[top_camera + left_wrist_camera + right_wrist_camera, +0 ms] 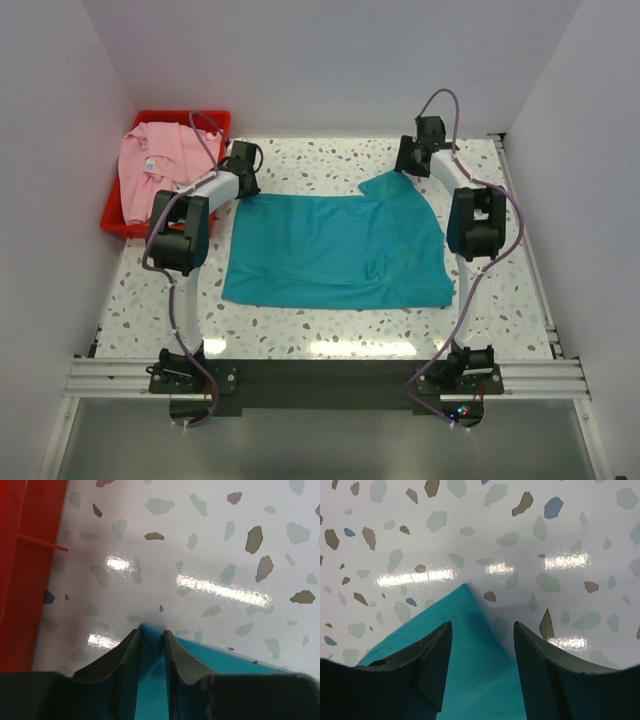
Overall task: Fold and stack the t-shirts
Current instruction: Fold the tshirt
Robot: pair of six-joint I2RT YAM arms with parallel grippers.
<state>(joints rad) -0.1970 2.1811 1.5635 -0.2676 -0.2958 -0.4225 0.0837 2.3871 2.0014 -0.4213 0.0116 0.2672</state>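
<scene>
The teal t-shirt (335, 250) lies spread flat in the middle of the table. My left gripper (243, 172) is at its far left corner. In the left wrist view its fingers (177, 655) stand close together with the teal corner (152, 670) between them, down at the table. My right gripper (410, 158) is at the shirt's far right sleeve. In the right wrist view it (482, 630) is open, its jaws wide apart over the teal sleeve tip (470, 630). The light pink t-shirt (160, 165) lies bunched in the red bin.
The red plastic bin (113, 222) stands at the far left of the table; its wall shows in the left wrist view (25, 570). White walls close in the table on three sides. Both arms reach along the shirt's sides.
</scene>
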